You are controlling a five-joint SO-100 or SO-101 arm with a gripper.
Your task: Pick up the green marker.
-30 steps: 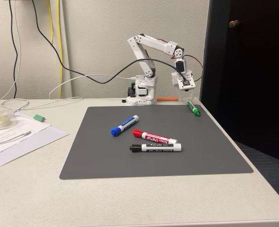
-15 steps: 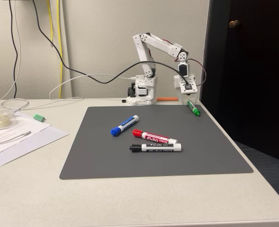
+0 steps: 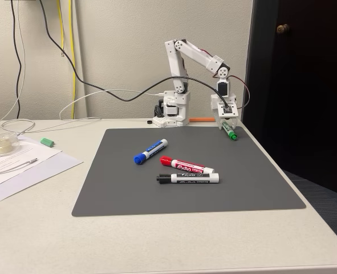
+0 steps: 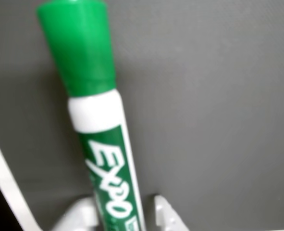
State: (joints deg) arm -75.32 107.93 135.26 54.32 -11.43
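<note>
The green marker (image 3: 231, 133), with its green cap and white printed barrel, lies at the far right corner of the grey mat (image 3: 185, 197). My gripper (image 3: 227, 123) has come down right over its rear end. In the wrist view the green marker (image 4: 98, 96) runs from the top down between my two white fingertips (image 4: 163, 214). The gripper (image 4: 120, 212) straddles the barrel, with a thin gap showing on the right side. The marker still rests on the mat.
Blue (image 3: 151, 151), red (image 3: 185, 166) and black (image 3: 189, 178) markers lie mid-mat. An orange piece (image 3: 201, 119) sits behind the gripper by the arm's base (image 3: 174, 111). Papers (image 3: 20, 165), a tape roll (image 3: 0, 145) and a stubby green piece (image 3: 47, 141) lie left. The table's right edge is near.
The arm has swung right and lowered, bringing the gripper from above the mat's corner down onto the green marker. The marker has shifted slightly left.
</note>
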